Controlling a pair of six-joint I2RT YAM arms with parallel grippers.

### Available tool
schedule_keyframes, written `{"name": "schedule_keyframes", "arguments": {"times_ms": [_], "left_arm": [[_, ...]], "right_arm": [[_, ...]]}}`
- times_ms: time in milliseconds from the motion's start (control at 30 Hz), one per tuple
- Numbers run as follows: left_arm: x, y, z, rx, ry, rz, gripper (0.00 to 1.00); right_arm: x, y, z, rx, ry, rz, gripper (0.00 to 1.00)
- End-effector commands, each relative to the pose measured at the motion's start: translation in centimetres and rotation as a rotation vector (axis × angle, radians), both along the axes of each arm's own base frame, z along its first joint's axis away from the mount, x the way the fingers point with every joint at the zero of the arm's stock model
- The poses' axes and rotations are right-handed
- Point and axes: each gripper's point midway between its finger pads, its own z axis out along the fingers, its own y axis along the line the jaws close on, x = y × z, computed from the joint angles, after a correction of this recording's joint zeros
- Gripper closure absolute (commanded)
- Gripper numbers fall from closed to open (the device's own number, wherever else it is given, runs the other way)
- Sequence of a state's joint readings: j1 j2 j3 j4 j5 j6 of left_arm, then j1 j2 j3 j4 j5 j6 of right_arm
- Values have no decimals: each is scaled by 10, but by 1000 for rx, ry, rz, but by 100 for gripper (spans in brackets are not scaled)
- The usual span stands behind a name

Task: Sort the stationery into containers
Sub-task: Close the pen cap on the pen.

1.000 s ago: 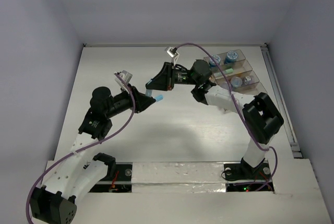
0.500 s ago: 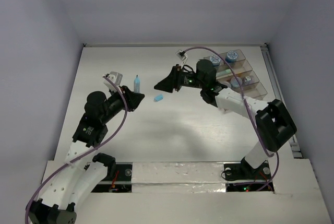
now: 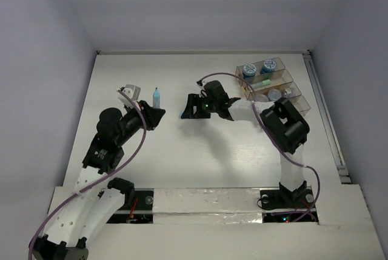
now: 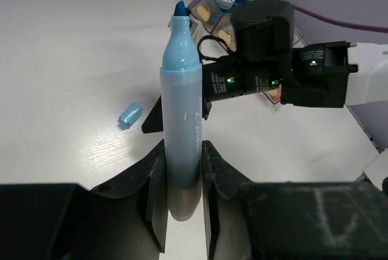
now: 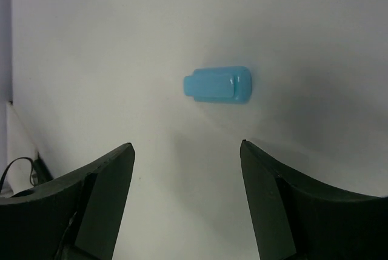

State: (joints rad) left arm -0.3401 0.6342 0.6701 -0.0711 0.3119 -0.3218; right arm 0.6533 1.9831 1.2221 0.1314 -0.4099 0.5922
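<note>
Top external: left gripper (image 3: 151, 114), left of worktop centre, clamped on the uncapped light-blue marker (image 3: 157, 96). Its cap (image 3: 182, 115) lay mid-worktop, just beside the right gripper (image 3: 190, 108), the nearer arm. Containers (image 3: 276, 84) at far right corner.

Left wrist: marker (image 4: 182, 120) upright between fingers; cap (image 4: 130, 114) loose beyond.

Right wrist: right gripper (image 5: 185, 154) spread, empty. Cap (image 5: 218, 85) lay ahead of the tips, long axis across the gap.

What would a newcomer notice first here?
The left gripper clamps an uncapped light-blue marker upright, tip up, left of the table's centre. A small light-blue cap lies loose on the white tabletop near the middle, with the right gripper open and aimed at it.
</note>
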Motion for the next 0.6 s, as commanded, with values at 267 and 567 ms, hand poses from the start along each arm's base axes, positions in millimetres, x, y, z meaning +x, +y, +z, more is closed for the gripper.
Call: {"name": "schedule_keyframes", "arguments": {"times_ms": [267,567], "left_arm": [[-6,-2,37,-14,-113,-15,100],[-7,-1,40,-17,-121,-9,100]], "right_arm": [[23,26,-28,-128,-31,-52,24],[36,14,-56,-372,-77,-63,27]]}}
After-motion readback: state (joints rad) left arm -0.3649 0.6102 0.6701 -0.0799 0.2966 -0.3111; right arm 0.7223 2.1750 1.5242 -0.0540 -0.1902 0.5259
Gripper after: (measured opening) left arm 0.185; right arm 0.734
